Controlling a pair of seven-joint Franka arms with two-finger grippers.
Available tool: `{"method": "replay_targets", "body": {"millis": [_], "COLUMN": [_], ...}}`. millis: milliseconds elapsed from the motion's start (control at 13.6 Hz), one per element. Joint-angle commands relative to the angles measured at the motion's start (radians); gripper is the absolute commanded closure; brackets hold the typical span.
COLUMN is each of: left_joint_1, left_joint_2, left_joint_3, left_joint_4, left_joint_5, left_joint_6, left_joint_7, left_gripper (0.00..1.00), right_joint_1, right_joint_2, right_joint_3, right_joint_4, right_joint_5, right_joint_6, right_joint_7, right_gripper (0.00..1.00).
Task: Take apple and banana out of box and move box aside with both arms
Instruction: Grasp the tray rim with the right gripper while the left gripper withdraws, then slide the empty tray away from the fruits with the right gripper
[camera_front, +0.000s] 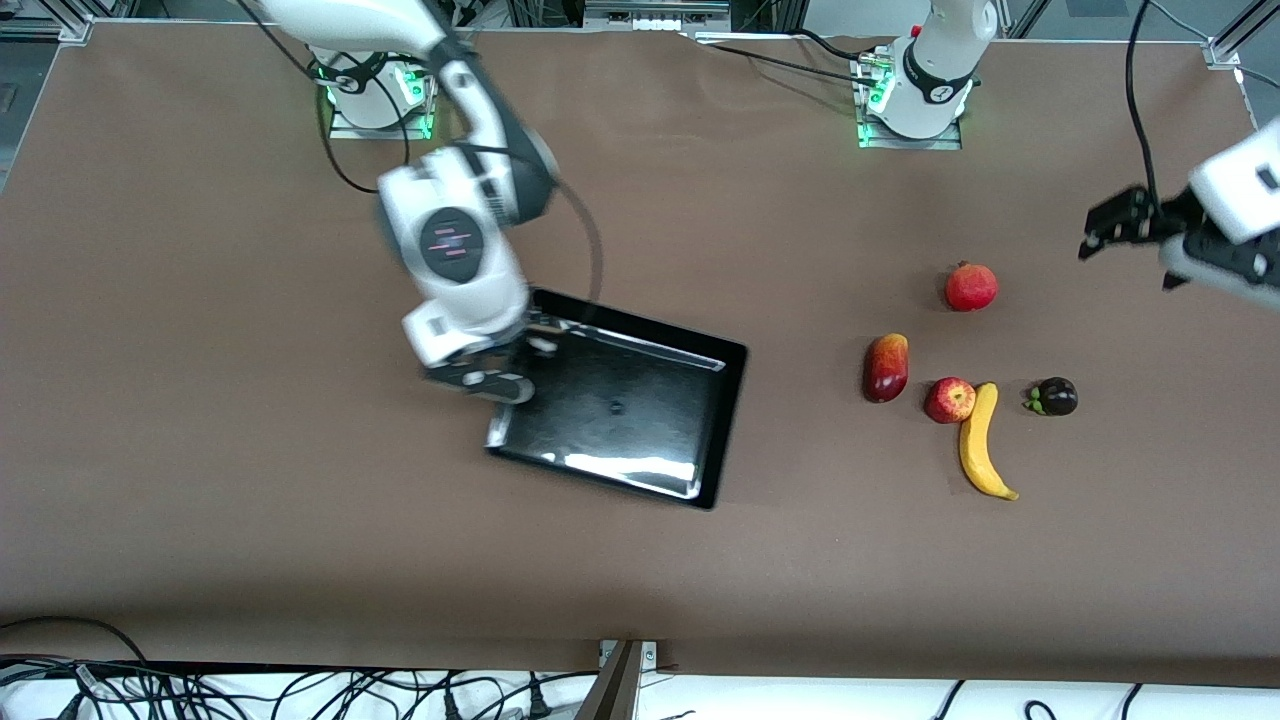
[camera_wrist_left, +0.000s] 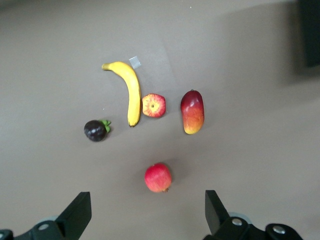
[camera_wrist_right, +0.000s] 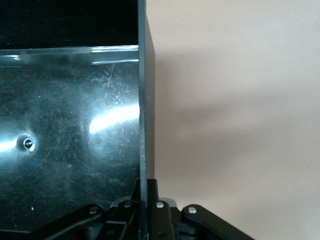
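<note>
While the right gripper sits low on the box, its jaws are clamped on the thin wall at the right arm's end; the right wrist view shows that wall running edge-on straight into the closed fingers. Box is a glossy black plastic rectangle with low walls, scuffed floor with glare streaks, held skewed above the matte brown table.

Fruits lie in a cluster toward the left arm's end, well apart from the box: elongated dark red-orange fruit, then the small round apple, red with yellow blotches, touching or just beside the upper end of the long curved yellow banana. A round red fruit lies farther from the front camera than these. Dark purple round fruit with green leaves lies beside the banana.

Left gripper hovers over bare table near the fruits, jaws wide apart, fingers empty; all fruits lie clear of them.
</note>
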Motion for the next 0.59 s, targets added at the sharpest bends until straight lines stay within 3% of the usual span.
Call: {"method": "replay_targets", "body": {"millis": [0,515], "left_joint_1": [-0.019,-0.018], "left_joint_2": [-0.040,-0.030], "left_joint_3": [-0.004,0.007], "left_joint_4": [-0.034,-0.065], "left_joint_5": [0.034,0.031], "left_joint_6": [-0.023,0.031], "left_joint_7": [-0.091,-0.128], "left_gripper": [0.00,0.00], "right_joint_1": [-0.098,-0.133], "right_joint_2": [-0.100,-0.134], "right_joint_3": [-0.029,-0.380], "right_joint_4": [-0.081,-0.228], "right_joint_5": [0.039,0.048], "right_joint_6": [-0.064,-0.043], "right_joint_7": [-0.220,-0.758], "right_gripper": [1.00,1.00]}}
